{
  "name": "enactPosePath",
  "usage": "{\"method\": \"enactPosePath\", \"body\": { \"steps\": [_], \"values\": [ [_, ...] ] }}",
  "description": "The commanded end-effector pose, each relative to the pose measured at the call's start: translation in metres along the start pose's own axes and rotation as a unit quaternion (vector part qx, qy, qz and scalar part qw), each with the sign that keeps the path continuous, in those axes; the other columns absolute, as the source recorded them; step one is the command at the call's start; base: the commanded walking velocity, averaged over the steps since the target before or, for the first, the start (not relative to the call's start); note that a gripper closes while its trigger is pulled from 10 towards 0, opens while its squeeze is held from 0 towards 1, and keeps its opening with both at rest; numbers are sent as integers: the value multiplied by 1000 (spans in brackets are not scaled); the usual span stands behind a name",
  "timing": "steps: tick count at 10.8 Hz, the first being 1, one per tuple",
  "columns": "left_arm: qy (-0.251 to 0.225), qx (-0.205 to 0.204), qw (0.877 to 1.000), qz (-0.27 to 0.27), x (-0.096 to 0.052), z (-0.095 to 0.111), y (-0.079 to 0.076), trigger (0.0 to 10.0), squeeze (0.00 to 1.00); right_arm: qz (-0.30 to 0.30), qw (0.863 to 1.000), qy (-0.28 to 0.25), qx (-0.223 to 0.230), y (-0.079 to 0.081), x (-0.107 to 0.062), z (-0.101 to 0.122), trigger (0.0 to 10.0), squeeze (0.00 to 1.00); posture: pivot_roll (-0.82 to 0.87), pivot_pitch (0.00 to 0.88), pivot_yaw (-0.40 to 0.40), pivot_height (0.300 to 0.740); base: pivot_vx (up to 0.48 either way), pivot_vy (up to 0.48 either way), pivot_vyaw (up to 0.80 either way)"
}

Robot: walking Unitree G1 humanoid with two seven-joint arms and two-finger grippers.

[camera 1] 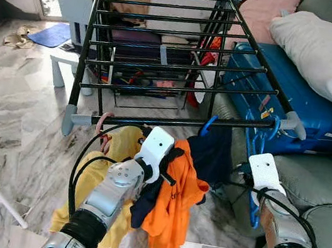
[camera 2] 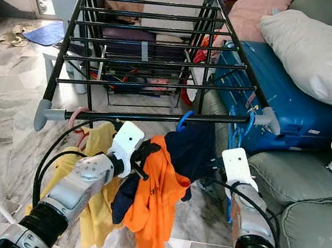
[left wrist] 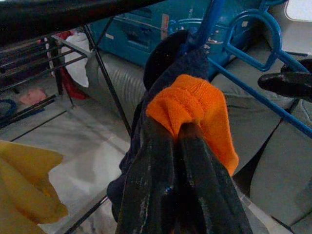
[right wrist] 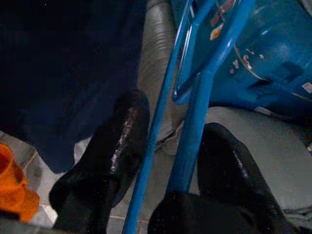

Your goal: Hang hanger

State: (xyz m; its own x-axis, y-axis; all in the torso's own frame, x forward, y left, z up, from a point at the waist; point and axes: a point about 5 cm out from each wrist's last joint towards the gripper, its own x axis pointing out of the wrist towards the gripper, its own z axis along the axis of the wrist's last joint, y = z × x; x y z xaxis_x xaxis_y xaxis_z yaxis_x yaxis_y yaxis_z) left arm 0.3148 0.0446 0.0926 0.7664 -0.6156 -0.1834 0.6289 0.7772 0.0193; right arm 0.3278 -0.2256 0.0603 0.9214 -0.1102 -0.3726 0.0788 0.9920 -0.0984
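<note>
The left hand (left wrist: 178,146) was pinched shut on the soft orange garment (camera 1: 171,207), just under the drying rack (camera 1: 163,66)'s front bar. The right hand (right wrist: 165,165) stood open, fingers either side of the thin, hard blue plastic hanger (right wrist: 195,107) hooked on that bar. I reckoned a tug could slide the smooth hook off the round metal rod, or drag the limp navy cloth (camera 1: 212,154) down

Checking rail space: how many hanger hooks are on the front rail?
3: a pink hook near the left end, a blue hook mid-rail above the navy garment, a blue hanger by the right end. The orange garment may hide another.
</note>
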Motion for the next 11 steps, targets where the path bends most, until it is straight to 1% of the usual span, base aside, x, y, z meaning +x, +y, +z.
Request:
{"method": "enactPosePath", "body": {
  "steps": [1, 4, 7, 9, 11],
  "values": [
    [-8, 11, 1000, 5, 2, 7, 2, 10000, 0, -6, 1000, -6, 6, -1, 2, 5, 0, 0, -28, 0, 7, 740, 0, 0, 0],
    [-10, 11, 1000, 3, 3, 8, 0, 10000, 0, -21, 1000, -4, 4, -5, 3, 5, 0, 0, -33, 0, 8, 740, 0, 0, 0],
    [-12, 9, 1000, 3, 5, 8, -2, 10000, 0, -20, 1000, -4, 1, -6, 4, 5, 392, 0, -33, 0, 2, 740, 0, 0, 0],
    [-13, 9, 1000, 5, 6, 9, -2, 10000, 0, -22, 1000, -8, -5, -9, 4, 7, 0, 0, -31, 0, -4, 740, 0, 0, 0],
    [-15, 8, 1000, 7, 6, 9, -3, 10000, 0, -24, 999, -21, -15, -10, 4, 12, 0, 0, -32, 0, -8, 740, 0, 0, 0]
  ]
}}
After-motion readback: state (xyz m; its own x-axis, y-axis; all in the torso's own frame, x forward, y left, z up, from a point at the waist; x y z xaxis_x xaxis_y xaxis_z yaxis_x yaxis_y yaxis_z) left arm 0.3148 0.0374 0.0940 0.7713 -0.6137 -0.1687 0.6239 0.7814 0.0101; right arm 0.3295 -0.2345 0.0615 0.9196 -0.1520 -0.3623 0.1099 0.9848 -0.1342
